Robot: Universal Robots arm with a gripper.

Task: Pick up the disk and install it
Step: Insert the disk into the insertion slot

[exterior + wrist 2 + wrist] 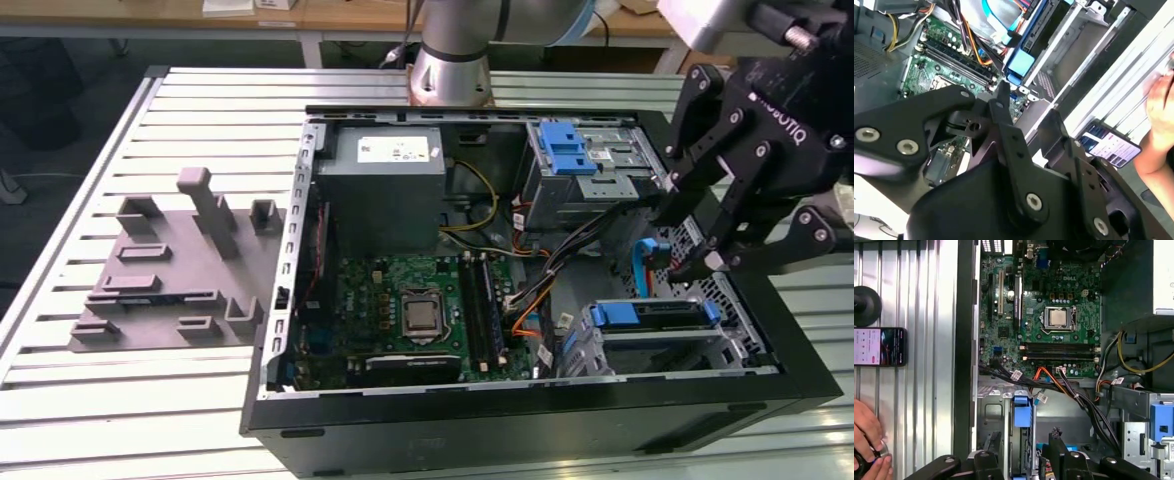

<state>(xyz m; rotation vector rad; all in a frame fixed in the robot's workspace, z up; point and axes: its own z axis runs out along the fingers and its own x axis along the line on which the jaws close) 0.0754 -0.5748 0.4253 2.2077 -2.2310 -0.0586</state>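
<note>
The gripper (681, 240) is hovering over the open case (534, 420) at the exterior view's right, its jaws spread apart and gripping nothing. The disk (654, 314) is sitting in the drive bay near the fingertips, not touching them, with its blue tab (1022, 416) facing the motherboard (414, 305). Outside the case, a hand (866, 450) is lying on the table (200, 120) near a phone (879, 346).

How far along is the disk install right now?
Looks done: the disk lies in the lower drive bay, with its blue tab toward the motherboard. I cannot tell whether it is latched. In hand: nothing. The gripper hangs open just above the bay. Left: nothing visible, except perhaps confirming that the disk is fully seated.
</note>
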